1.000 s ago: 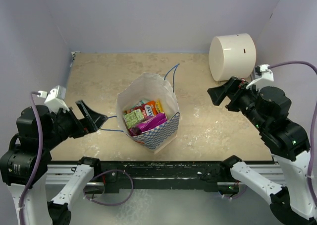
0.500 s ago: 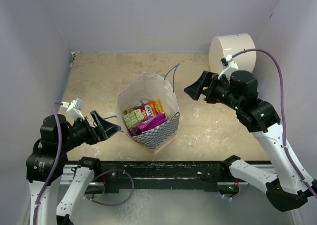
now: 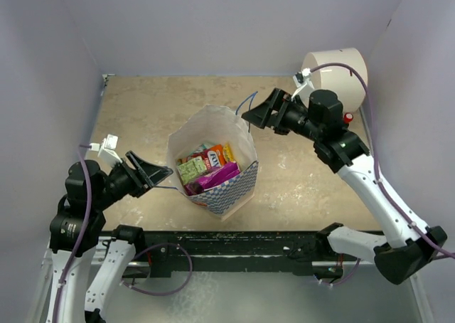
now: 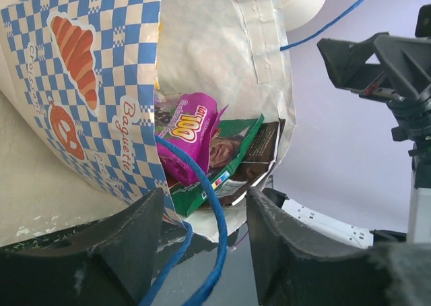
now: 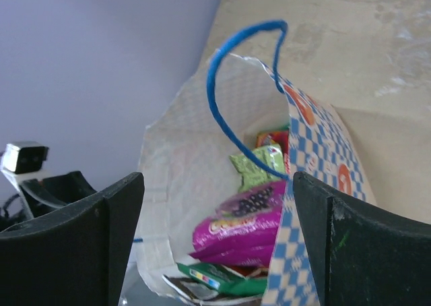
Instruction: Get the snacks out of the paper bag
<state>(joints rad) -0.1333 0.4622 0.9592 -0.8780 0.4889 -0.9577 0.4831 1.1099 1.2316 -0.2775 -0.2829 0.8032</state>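
Snacks (image 3: 210, 168) in shiny wrappers lie packed inside a white paper bag (image 3: 231, 193) with a blue-and-white checkered lower band. It stands open-topped in the middle of the beige, stone-patterned bench (image 3: 142, 109). A magenta pouch (image 4: 188, 134) sits uppermost toward the bag's near side, with a green packet (image 4: 236, 166) and a dark brown packet (image 4: 264, 139) under it. A small light-green candy pack (image 3: 190, 170) and an orange pack (image 3: 217, 155) lie toward the far side.

The left pincer (image 3: 165, 178) hangs just beside the bag's left wall with its jaws apart. The near thin blue cord handle (image 4: 217, 218) runs through the gap between its fingers, though I cannot tell whether either finger touches the cord. The right pincer (image 3: 254, 113) hovers above the bag's far right rim, jaws spread wide and gripping nothing. It is just beside the far blue cord handle (image 5: 210, 80), which arches up from the rim. A large cream cylinder (image 3: 341, 67) lies at the far right of the bench, behind the right arm.
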